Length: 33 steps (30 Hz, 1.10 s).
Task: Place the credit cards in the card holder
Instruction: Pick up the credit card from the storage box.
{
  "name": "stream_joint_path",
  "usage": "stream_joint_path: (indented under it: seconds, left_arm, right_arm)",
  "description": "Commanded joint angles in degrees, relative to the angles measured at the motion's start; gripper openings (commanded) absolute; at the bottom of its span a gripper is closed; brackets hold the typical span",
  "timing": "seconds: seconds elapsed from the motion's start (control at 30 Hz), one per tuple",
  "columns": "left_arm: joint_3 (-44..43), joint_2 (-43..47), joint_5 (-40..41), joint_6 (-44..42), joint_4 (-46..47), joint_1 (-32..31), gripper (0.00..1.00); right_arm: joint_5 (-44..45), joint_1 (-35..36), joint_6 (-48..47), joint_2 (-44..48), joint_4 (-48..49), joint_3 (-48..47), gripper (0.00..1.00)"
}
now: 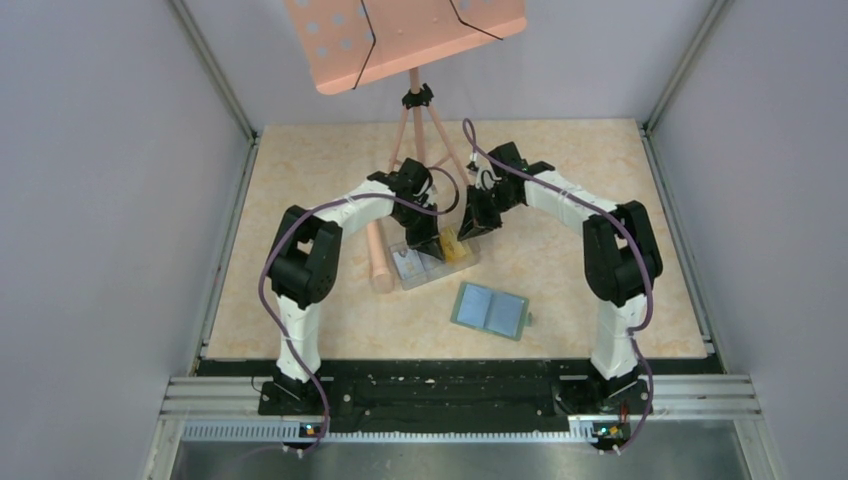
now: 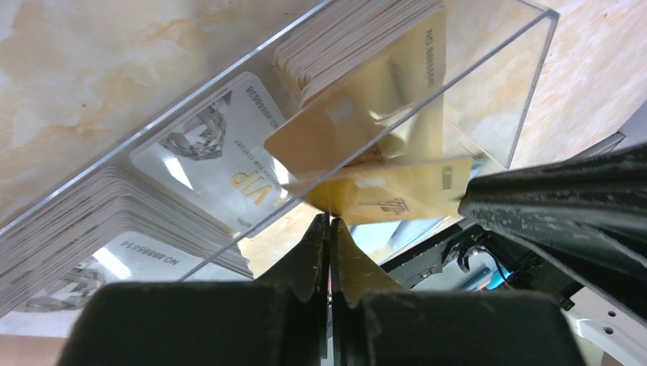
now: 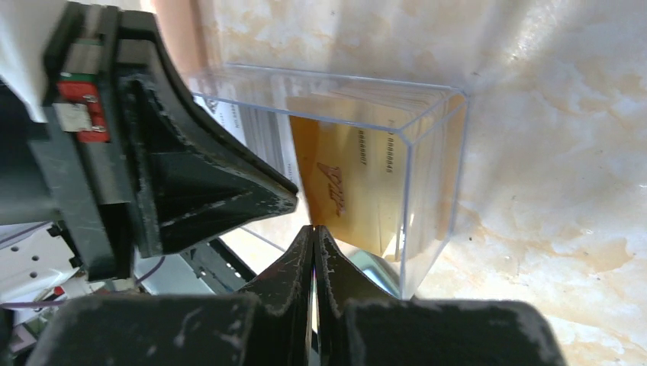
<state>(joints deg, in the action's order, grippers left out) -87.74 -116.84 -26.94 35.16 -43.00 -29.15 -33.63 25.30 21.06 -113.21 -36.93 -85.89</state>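
Observation:
The clear plastic box holds stacks of credit cards: white-grey ones at its left, orange-yellow ones at its right. One orange-yellow card is tilted up over the box. My left gripper is shut, pinching one corner of it at the very fingertips. My right gripper is shut on the same card at its other end. The two grippers almost touch above the box. The card holder lies open and flat, nearer the arm bases, its pale blue sleeves up.
A pink cylinder lies against the box's left side. A pink stand on tripod legs rises at the table's far middle, its perforated shelf overhead. Grey walls enclose the table on three sides.

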Motion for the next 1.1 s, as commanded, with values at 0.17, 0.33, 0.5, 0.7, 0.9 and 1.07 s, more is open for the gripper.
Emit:
stream_joint_path:
  seconds: [0.17, 0.33, 0.5, 0.7, 0.9, 1.07]
  left_arm:
    - [-0.36, 0.1, -1.48, -0.27, 3.32, -0.97, 0.0]
    - [-0.5, -0.13, -1.72, -0.53, 3.21, -1.0, 0.0]
    - [-0.43, 0.57, -1.05, -0.89, 2.96, -1.0, 0.0]
    - [-0.13, 4.69, 1.29, -1.0, 4.92, -0.88, 0.19]
    - [3.17, 7.79, -0.43, 2.21, 10.58, 0.47, 0.27]
    - [6.69, 7.2, -4.32, 5.64, 16.8, 1.82, 0.3]
  right_arm:
    - [-3.15, 0.54, -0.29, 3.75, 1.75, -0.87, 0.0]
    - [-1.71, 0.49, -0.74, 2.84, 0.87, -0.33, 0.01]
    - [3.13, 0.55, -2.15, 2.29, -1.49, -1.41, 0.26]
    - [4.88, 1.61, -3.6, 1.15, -2.96, -3.03, 0.31]
    - [6.27, 2.52, -4.5, -0.41, -4.29, -4.97, 0.24]
    - [8.25, 2.57, -4.99, -0.94, -5.62, -6.03, 0.21]
